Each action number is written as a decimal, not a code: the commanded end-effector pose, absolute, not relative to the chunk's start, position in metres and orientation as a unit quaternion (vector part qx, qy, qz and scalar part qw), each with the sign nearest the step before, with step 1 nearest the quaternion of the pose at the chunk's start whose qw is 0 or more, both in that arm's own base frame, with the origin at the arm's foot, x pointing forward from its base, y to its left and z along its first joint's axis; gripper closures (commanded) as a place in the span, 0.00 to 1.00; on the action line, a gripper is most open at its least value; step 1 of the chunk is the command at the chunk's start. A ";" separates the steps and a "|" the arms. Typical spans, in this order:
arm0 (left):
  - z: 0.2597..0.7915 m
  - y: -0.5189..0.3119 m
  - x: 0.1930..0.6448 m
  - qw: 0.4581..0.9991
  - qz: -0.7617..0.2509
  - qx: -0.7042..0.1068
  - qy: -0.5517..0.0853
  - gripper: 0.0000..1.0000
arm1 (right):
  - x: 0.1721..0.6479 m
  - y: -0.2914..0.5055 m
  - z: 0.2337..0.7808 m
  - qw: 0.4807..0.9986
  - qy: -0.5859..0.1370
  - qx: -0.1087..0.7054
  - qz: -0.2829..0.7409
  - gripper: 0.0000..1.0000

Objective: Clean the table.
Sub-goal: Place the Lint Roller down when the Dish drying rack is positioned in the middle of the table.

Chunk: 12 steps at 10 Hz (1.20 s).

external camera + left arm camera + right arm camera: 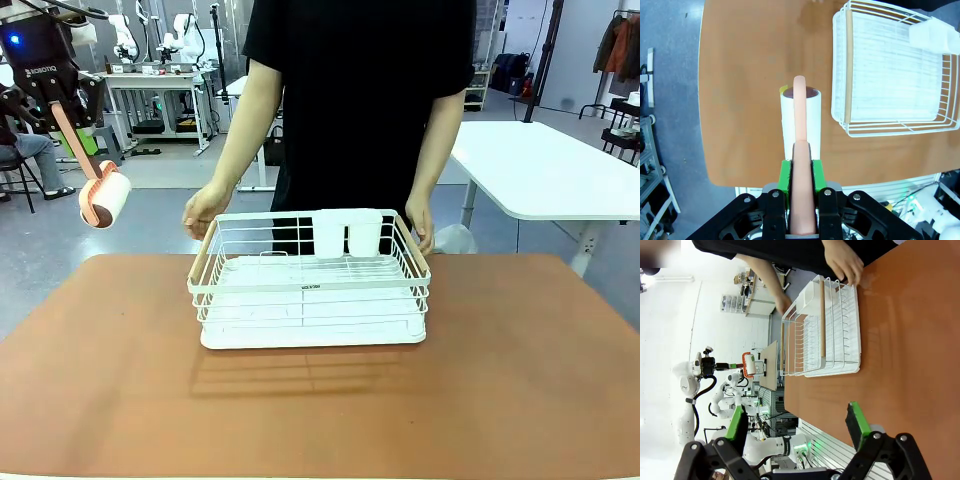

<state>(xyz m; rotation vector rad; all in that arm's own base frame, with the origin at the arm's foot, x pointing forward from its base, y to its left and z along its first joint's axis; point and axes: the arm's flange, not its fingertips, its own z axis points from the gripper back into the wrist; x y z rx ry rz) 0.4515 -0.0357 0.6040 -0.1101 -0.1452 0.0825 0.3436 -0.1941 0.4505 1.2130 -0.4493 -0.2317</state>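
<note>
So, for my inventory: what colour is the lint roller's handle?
Salmon pink; the lint roller's handle shows best in the left wrist view.

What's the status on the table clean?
Left gripper shut on lint roller, held above table. Right gripper open. Wire rack mid-table, person's hands on it.

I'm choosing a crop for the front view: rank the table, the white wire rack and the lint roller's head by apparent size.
1. table
2. white wire rack
3. lint roller's head, though it hangs nearer the camera.

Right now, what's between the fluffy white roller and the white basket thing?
Nothing. In the left wrist view, only bare table lies between the lint roller and the wire rack.
</note>
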 end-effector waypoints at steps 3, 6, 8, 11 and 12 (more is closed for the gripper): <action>0.608 -0.034 0.449 0.995 0.040 -0.055 -0.076 0.79 | 0.340 -0.192 0.452 0.787 -0.210 0.569 -0.110 0.00; 0.608 -0.034 0.449 0.995 0.040 -0.055 -0.076 0.79 | 0.340 -0.192 0.452 0.787 -0.210 0.569 -0.110 0.00; 0.608 -0.034 0.449 0.995 0.040 -0.055 -0.076 0.79 | 0.340 -0.192 0.452 0.787 -0.210 0.569 -0.110 0.00; 0.608 -0.034 0.449 0.995 0.040 -0.055 -0.076 0.79 | 0.340 -0.192 0.452 0.787 -0.210 0.569 -0.110 0.00; 0.608 -0.034 0.449 0.995 0.040 -0.055 -0.076 0.79 | 0.340 -0.192 0.452 0.787 -0.210 0.569 -0.110 0.00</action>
